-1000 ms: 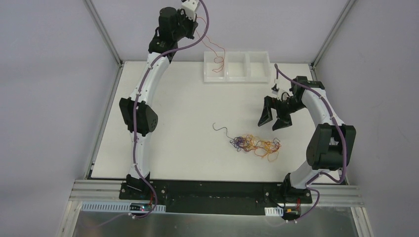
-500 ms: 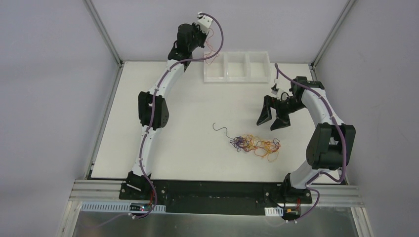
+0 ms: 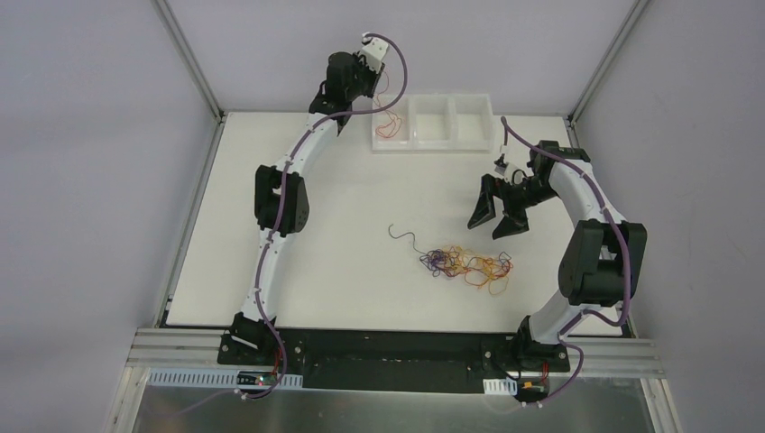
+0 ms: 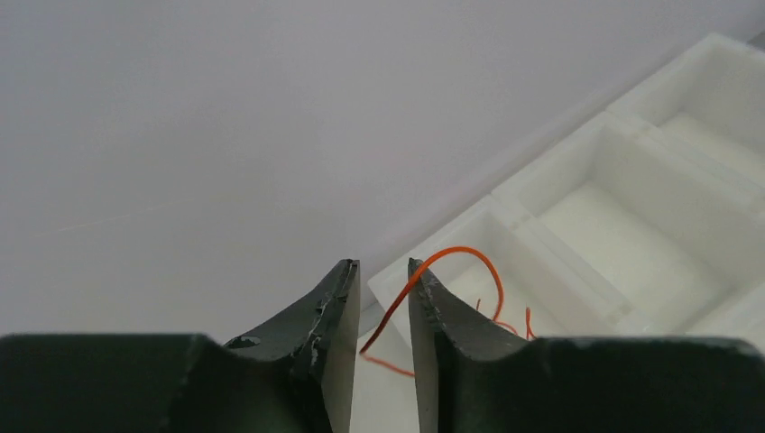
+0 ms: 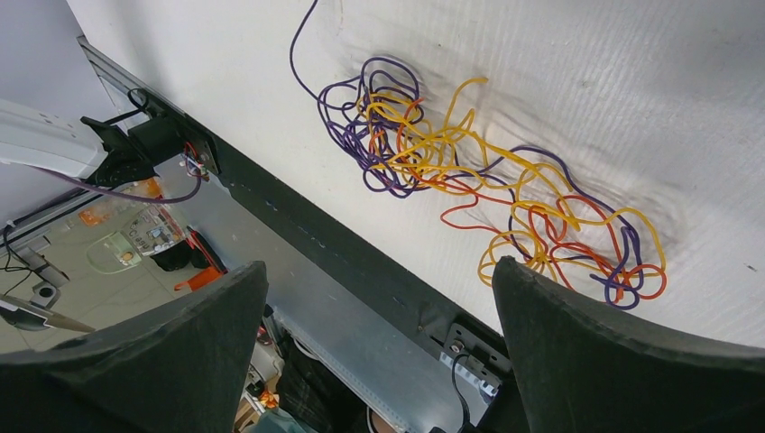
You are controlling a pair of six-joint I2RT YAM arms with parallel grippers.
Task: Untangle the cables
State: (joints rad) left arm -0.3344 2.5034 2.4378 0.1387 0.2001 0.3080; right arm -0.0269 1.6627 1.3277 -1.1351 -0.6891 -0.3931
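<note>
Cable tangle (image 3: 466,265) purple, yellow, orange-red; lone cable (image 4: 451,249) orange; tray (image 3: 442,144) white; table (image 3: 343,225) white.

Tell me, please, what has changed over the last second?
The left gripper swung right and down, lowering the orange cable so it now pools in the left compartment of the tray. The open right gripper and the tangle stayed put.

The white table (image 3: 298,225) carries a cable tangle (image 3: 466,263) and a three-compartment tray (image 3: 433,144).

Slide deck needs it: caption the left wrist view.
Left gripper slightly open, orange cable trailing through it into the tray.
</note>
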